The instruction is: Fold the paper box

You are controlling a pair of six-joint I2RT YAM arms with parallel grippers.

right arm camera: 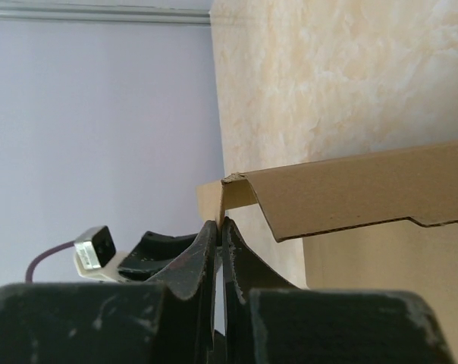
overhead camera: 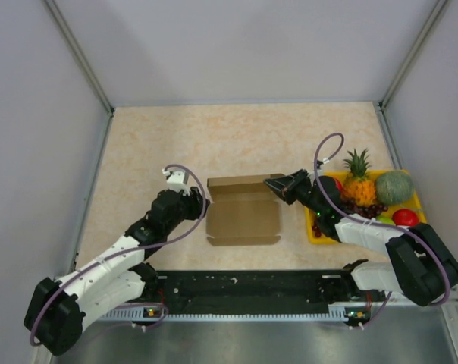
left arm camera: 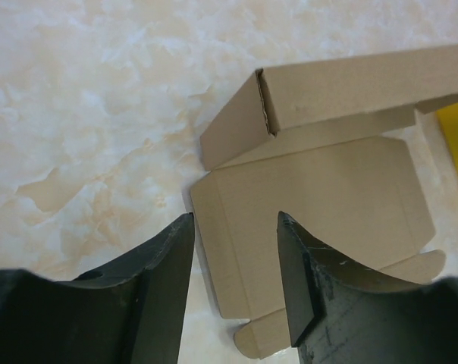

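The right arm's fingers [right arm camera: 202,258] are pressed together with no gap, and their tips sit on what looks like the thin end tab at the far right corner of the paper box [overhead camera: 243,216], pinching it where the back wall [right arm camera: 350,189] stands up. The left arm's fingers [left arm camera: 164,280] are spread apart with nothing between them, hovering well above the surface just off the left edge of the box, toward its far left corner. The box lies in the middle of the surface [overhead camera: 161,144], between the two arms and just left of the yellow tray [overhead camera: 317,236] of fruit. Only the far long panel is raised and creased over into a wall, with a short piece turned at its left end. The base panel [left arm camera: 312,197] lies flat, and the left side flap, the near flap and the small rounded tabs lie flat on the surface too. By my reckoning the fold is in its early part: one wall of four is up, while the side walls, the front wall, the tab tucking and any closing of a lid are all left to do.
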